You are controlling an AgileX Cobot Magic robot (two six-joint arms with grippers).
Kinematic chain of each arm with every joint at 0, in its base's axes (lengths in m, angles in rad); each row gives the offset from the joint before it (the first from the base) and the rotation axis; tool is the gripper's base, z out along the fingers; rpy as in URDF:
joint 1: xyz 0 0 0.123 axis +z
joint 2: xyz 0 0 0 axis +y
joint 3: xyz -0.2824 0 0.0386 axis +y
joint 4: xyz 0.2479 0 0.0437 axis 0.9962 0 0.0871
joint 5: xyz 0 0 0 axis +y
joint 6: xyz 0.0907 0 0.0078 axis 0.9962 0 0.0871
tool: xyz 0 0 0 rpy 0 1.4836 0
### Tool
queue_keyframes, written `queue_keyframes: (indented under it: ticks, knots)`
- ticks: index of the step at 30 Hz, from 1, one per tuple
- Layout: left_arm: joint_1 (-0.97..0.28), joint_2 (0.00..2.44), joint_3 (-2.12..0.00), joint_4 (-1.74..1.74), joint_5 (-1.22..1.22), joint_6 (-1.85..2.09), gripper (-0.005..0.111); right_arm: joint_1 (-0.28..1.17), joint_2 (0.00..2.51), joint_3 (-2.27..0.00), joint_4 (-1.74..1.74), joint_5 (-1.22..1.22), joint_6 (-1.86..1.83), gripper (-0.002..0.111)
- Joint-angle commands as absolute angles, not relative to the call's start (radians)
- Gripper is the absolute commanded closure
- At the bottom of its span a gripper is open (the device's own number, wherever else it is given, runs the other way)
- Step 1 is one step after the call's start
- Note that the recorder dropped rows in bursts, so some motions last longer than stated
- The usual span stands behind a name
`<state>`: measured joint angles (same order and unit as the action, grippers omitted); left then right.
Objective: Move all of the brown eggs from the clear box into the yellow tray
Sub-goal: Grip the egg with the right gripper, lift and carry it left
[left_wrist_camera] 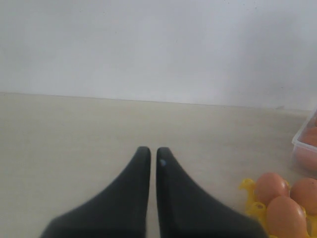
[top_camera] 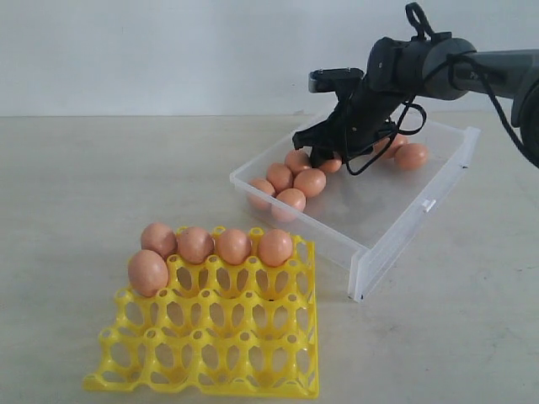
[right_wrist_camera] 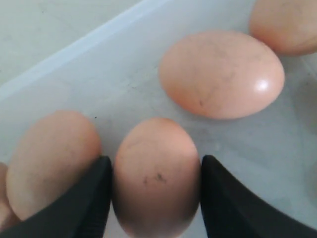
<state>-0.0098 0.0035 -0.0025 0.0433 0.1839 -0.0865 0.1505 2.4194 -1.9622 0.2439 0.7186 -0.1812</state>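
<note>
My right gripper (top_camera: pixel 324 156) reaches down into the clear box (top_camera: pixel 404 227). In the right wrist view its black fingers (right_wrist_camera: pixel 94 198) press both sides of one brown egg (right_wrist_camera: pixel 156 168) that rests on the box floor. Other eggs lie close beside it (right_wrist_camera: pixel 49 158) and beyond it (right_wrist_camera: pixel 221 74). Several brown eggs (top_camera: pixel 286 181) cluster in the box's far-left corner, and at least two more (top_camera: pixel 412 156) lie behind the arm. The yellow tray (top_camera: pixel 219 353) holds several eggs (top_camera: pixel 233 246) along its far row and left edge. My left gripper (left_wrist_camera: pixel 153 151) is shut and empty above bare table.
The box's near wall (top_camera: pixel 370 261) stands just right of the tray's far corner. The left wrist view catches the tray's edge (left_wrist_camera: pixel 250 191) with eggs (left_wrist_camera: pixel 271 186) and a corner of the box (left_wrist_camera: pixel 303 144). A pale wall rises behind the table.
</note>
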Motion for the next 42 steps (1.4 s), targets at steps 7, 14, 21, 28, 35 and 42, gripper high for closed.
queue_keyframes:
  ticks: [7,14,21,28,35,42]
  knots:
    - [-0.004,0.0,0.0,0.042,0.179,-0.086,0.103,0.149,2.284,-1.966,0.249,0.793,-0.039,0.108]
    - [-0.004,0.0,0.0,0.042,0.179,-0.086,0.103,0.149,2.173,-1.959,0.218,0.784,0.041,0.108]
    - [-0.004,0.0,0.0,0.042,0.179,-0.086,0.103,0.153,1.653,-0.971,0.223,-0.302,0.08,0.108]
    - [-0.004,0.0,0.0,0.042,0.179,-0.086,0.103,0.16,1.301,-0.363,0.0,-0.737,0.352,0.108]
    - [-0.004,0.0,0.0,0.042,0.179,-0.086,0.103,0.16,1.128,-0.165,-0.566,-0.923,0.778,0.108]
    - [-0.004,0.0,0.0,0.042,0.179,-0.086,0.103,0.16,1.132,-0.228,-0.644,-0.984,0.847,0.108]
